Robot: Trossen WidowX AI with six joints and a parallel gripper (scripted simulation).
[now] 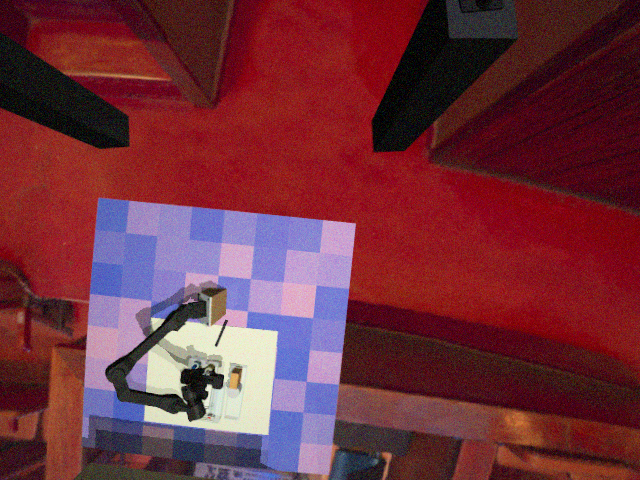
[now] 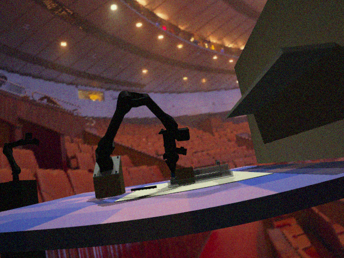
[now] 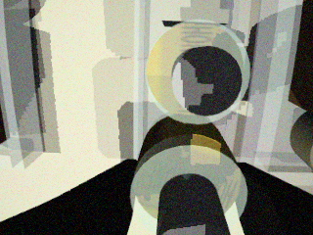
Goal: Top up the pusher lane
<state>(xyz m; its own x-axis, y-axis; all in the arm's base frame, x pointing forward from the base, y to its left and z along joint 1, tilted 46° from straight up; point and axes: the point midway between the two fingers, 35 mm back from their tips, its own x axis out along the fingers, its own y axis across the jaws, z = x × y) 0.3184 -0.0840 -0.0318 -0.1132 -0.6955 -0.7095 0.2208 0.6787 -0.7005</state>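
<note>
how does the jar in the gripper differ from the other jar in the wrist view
The held jar sits low and near in the wrist view, between the gripper fingers; the other jar stands farther up the lane, free of the gripper. The held jar's rim looks larger, being closer; the other looks smaller. Both are clear round jars with dark centres, seen from above.
</note>
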